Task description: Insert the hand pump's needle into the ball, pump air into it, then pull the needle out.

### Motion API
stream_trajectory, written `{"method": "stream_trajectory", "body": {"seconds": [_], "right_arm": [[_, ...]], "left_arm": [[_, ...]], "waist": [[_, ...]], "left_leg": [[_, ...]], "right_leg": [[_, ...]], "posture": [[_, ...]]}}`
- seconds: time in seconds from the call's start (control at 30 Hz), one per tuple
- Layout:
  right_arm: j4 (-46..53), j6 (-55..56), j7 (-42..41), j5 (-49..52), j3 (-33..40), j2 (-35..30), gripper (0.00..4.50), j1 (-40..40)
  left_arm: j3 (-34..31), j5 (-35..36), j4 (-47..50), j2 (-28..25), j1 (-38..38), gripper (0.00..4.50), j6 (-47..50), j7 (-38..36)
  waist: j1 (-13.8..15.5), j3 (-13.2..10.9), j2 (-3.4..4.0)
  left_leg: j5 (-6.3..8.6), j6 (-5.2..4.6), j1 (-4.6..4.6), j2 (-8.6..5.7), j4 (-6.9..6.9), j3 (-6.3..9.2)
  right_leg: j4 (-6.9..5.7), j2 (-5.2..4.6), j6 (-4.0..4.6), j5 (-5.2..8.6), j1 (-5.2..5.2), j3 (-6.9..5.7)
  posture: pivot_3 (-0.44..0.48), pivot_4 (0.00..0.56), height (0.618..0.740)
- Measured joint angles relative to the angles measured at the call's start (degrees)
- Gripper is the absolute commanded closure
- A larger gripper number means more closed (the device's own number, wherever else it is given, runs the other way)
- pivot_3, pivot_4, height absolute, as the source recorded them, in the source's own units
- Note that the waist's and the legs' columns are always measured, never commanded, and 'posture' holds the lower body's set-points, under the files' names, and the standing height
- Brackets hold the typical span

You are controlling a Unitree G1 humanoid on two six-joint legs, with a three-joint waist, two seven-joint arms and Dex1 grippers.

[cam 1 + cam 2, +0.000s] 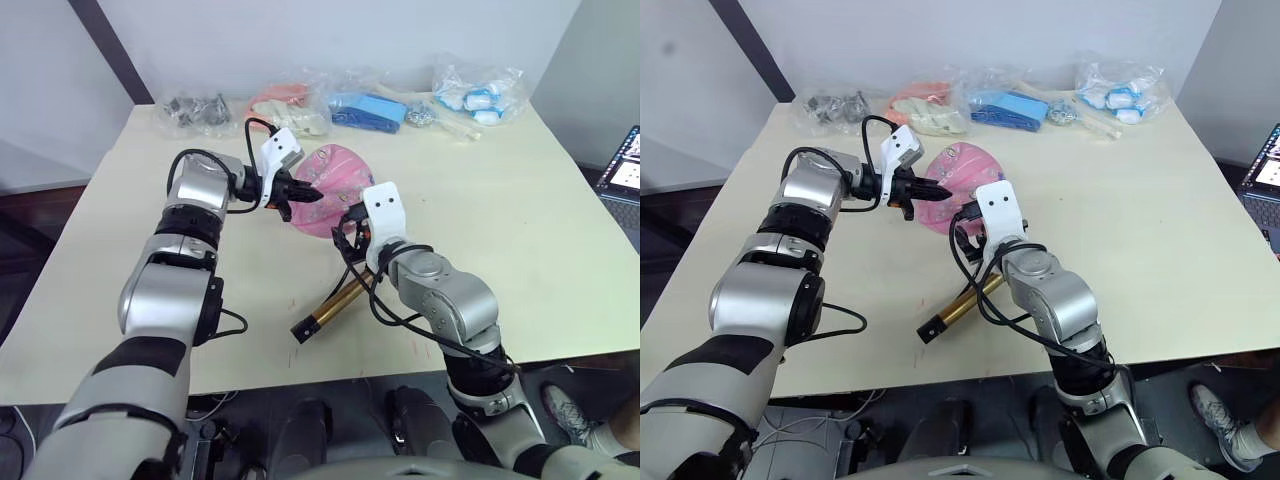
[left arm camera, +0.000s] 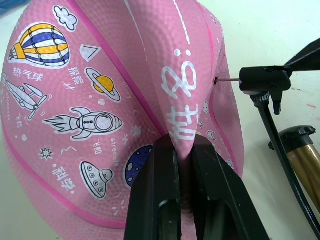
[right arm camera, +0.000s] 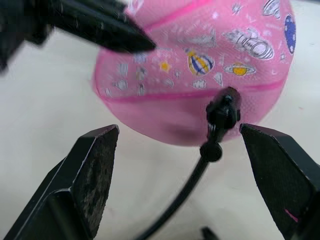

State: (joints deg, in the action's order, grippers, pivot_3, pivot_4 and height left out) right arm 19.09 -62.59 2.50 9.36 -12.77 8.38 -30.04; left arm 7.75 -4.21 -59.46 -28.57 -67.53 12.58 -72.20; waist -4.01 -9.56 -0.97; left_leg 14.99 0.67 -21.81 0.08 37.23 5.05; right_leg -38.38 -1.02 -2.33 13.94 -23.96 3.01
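Here the left claw is clamped on a pinched fold of the one pink ball, which is soft and half collapsed and is held above the cream worktop near its middle. The right claw is spread wide, gripping nothing, its two fingers either side of the needle fitting. The single needle points at the small dark valve hole in the ball, its tip at the hole. White print on the ball shows a striped balloon, one rocket, one saucer, a ringed planet and Chinese characters, with small lettering I cannot read. One hand pump lies just in front of the ball, its black hose rising to the fitting. Along the far edge lie about five clear bags.
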Motion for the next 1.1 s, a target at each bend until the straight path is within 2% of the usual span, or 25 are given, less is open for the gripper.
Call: {"method": "stream_trajectory", "body": {"seconds": [0.13, 0.17, 0.93, 0.97, 1.03, 1.1], "right_arm": [[-0.3, -1.1, 1.1, 0.0, 2.8, 0.1, 0.43, -0.1], [-0.5, -1.1, 1.5, 0.0, 3.5, 0.1, 0.93, -0.1], [-8.1, 1.9, 1.6, 1.0, 5.1, -0.3, 0.93, -4.9], [-8.2, 2.2, 1.6, 1.1, 5.1, -0.3, 1.47, -5.1], [-8.6, 2.7, 1.5, 1.3, 5.0, -0.3, 2.24, -5.3], [-8.8, 2.7, 1.5, 1.3, 4.8, -0.3, 2.24, -5.3]], "left_arm": [[-0.3, 0.3, 0.5, 0.1, 0.5, 4.5, -0.5, 0.2], [-0.4, 0.3, 0.6, 0.1, 0.6, 4.5, -0.4, 0.3], [-0.4, 1.0, 2.5, -0.2, 1.7, 4.5, -0.5, 1.2], [-0.4, 1.0, 2.5, -0.2, 1.7, 4.5, -0.5, 1.3], [-0.4, 1.0, 2.5, -0.2, 1.7, 4.5, -0.5, 1.3], [-0.5, 1.0, 2.5, -0.2, 1.7, 4.5, -0.5, 1.3]], "waist": [[0.1, 0.0, 0.0], [0.1, 0.0, 0.0], [0.0, 0.0, 0.02], [0.0, 0.0, 0.02], [0.0, 0.0, 0.02], [0.0, 0.0, 0.02]], "left_leg": [[0.0, 0.0, -0.01, 0.0, 0.01, 0.0], [0.0, 0.0, -0.01, 0.0, 0.01, 0.0], [0.0, 0.0, -0.02, -0.01, 0.01, 0.0], [0.0, 0.0, -0.02, -0.01, 0.01, 0.0], [0.0, 0.0, -0.02, -0.01, 0.01, 0.0], [0.0, 0.0, -0.02, -0.01, 0.01, 0.0]], "right_leg": [[0.0, 0.0, 0.02, -0.01, 0.0, -0.01], [0.0, 0.0, 0.02, -0.01, 0.0, 0.0], [0.0, 0.0, 0.04, -0.02, -0.01, -0.01], [0.0, 0.0, 0.04, -0.02, -0.01, -0.01], [0.0, 0.0, 0.04, -0.02, -0.01, -0.01], [0.0, 0.0, 0.04, -0.02, -0.01, 0.0]], "posture": [[0.0, 0.15, 0.74], [0.0, 0.15, 0.74], [0.0, 0.15, 0.74], [0.0, 0.15, 0.74], [0.0, 0.15, 0.74], [0.0, 0.15, 0.74]]}}
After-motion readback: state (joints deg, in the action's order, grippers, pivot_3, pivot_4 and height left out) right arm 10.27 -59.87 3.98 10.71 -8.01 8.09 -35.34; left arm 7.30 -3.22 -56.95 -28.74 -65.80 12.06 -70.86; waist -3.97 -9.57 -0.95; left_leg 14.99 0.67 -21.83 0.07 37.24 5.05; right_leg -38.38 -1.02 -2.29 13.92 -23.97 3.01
